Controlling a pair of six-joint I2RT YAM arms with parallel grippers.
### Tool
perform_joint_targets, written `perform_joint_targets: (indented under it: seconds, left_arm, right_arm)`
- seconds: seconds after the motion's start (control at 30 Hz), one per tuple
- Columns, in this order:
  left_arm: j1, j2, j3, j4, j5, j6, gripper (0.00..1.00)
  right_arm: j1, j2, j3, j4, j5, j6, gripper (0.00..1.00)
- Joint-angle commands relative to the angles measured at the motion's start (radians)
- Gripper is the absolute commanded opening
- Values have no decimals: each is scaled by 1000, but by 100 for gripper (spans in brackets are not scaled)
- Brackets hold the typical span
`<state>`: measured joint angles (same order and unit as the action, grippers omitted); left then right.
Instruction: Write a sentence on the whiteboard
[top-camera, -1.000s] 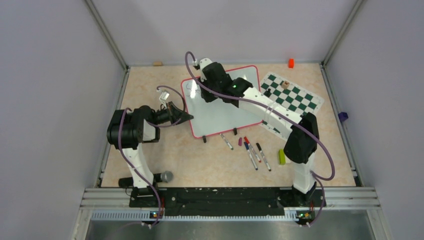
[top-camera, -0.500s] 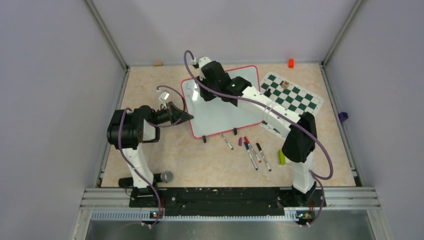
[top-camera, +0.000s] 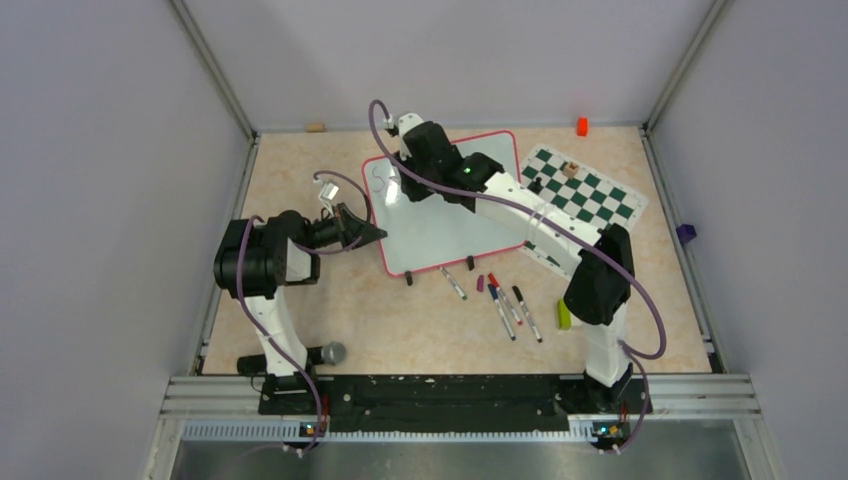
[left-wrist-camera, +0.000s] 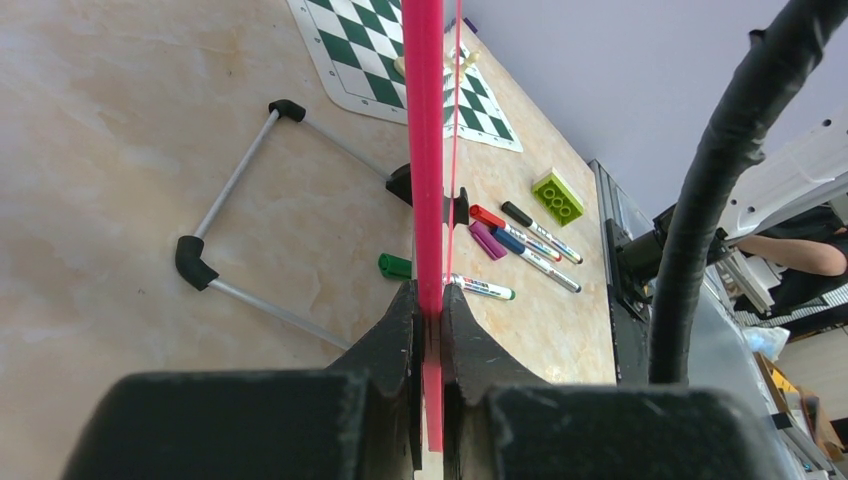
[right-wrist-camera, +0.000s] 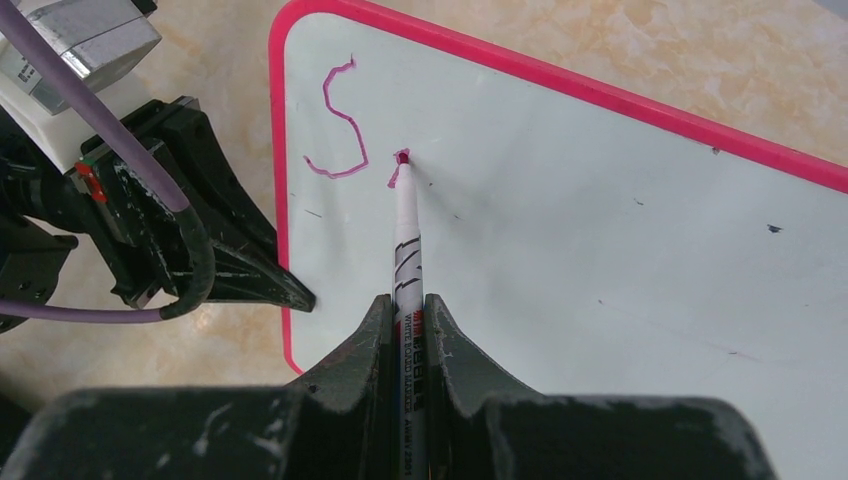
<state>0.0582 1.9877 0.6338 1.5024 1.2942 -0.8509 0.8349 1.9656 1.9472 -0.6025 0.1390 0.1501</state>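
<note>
Pink-rimmed whiteboard is pinched at its edge by the left gripper, whose jaws press onto the rim. Just beyond it, the right gripper clamps a marker with its tip touching the board ahead of its fingers. The sentence is only an "S", just left of that tip, and the first short strokes of a second letter at the tip.
</note>
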Motion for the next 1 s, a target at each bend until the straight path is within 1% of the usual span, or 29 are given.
perform_joint_targets:
  seconds: [0.0, 0.43, 0.8, 0.97]
  left_arm:
    - [-18, -17, 18, 115, 64, 33, 0]
    - [-17, -19, 17, 116, 65, 34, 0]
    - [-18, -20, 16, 115, 64, 34, 0]
    - [-18, -20, 16, 116, 65, 35, 0]
  right_arm:
    - [-28, -22, 9, 2, 78, 0, 0]
    - [-35, -57, -53, 2, 89, 14, 0]
    - [-35, -79, -114, 0, 22, 7, 0]
    - [-35, -82, -117, 2, 32, 4, 0]
